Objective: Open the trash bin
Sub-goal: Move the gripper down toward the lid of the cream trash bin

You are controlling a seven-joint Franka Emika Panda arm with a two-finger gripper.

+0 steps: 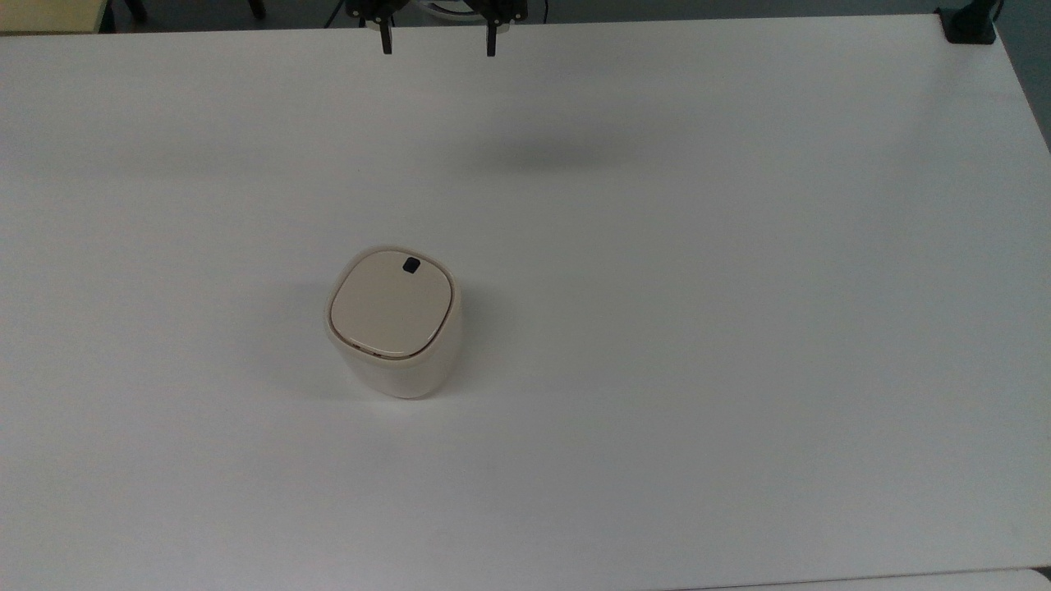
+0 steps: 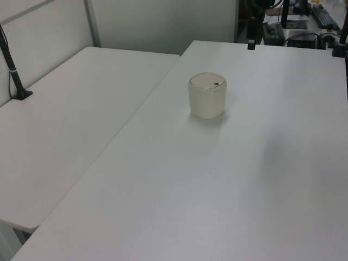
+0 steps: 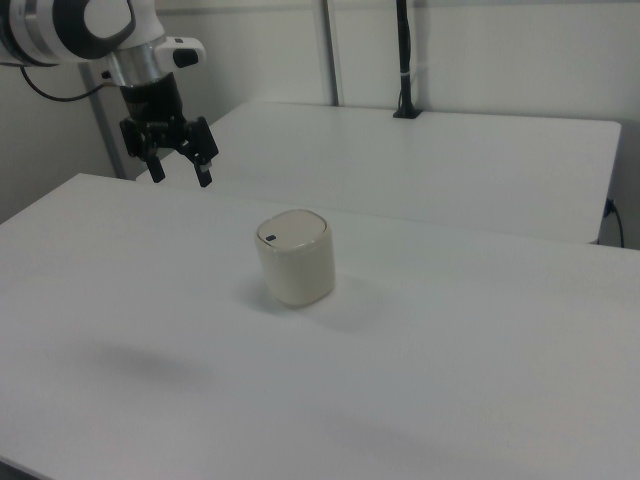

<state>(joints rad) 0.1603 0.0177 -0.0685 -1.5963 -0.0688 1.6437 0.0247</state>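
Note:
The trash bin (image 1: 396, 324) is a small cream-beige tub standing upright on the white table (image 1: 739, 328), its flat lid shut and a small black button (image 1: 411, 264) near the lid's far edge. It also stands mid-table as the trash bin (image 2: 207, 96) and the trash bin (image 3: 294, 257). My gripper (image 1: 438, 45) hangs open and empty in the air at the top view's upper edge, well beyond the bin. In the right view the gripper (image 3: 181, 172) is up and to the left of the bin, fingers spread, pointing down.
A second white table (image 3: 420, 150) adjoins the first. A black clamped pole (image 3: 405, 60) stands on it, and another black clamp (image 1: 969, 25) sits at the top view's upper right corner. Desks with equipment (image 2: 304, 22) lie beyond the table.

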